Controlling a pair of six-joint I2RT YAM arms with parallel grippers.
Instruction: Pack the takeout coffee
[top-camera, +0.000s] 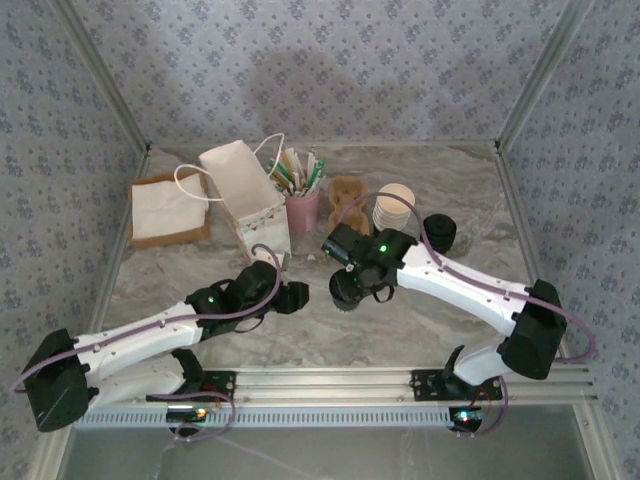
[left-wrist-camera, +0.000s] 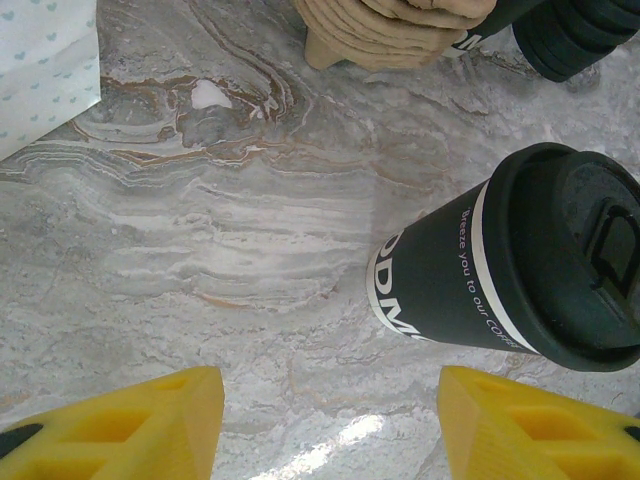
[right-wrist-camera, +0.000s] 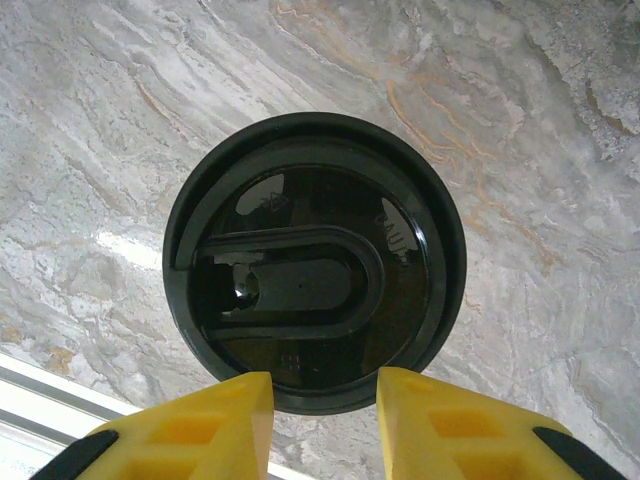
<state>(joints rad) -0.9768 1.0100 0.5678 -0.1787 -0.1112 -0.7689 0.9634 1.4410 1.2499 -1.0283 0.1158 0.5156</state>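
From above, the left fingers (top-camera: 295, 297) are reaching toward the middle of the grey marble-patterned table (top-camera: 300, 335). The right fingers (top-camera: 347, 287) are hanging just beside them and pointing down. Behind them, a white paper bag with cord handles (top-camera: 245, 190), a pink round holder full of sticks (top-camera: 302, 210), a brown pulp cup carrier (top-camera: 347, 200), a stack of lidless cream paper cups (top-camera: 393, 205) and a low pile of black plastic lids (top-camera: 440, 232) are standing in a row.

In the left wrist view, the yellow left fingers are standing wide apart over bare table and holding nothing. The takeout coffee (left-wrist-camera: 500, 280), a dark paper cup with a white band, white lettering and a round black plastic lid, is standing upright on the table. It is ahead of these fingers, toward the right side of this view, and apart from both.

In the right wrist view, the camera is looking straight down on the lid of the takeout coffee. The yellow right fingers are showing only a narrow gap between them, at the near rim of the lid. I cannot tell whether they are gripping it.
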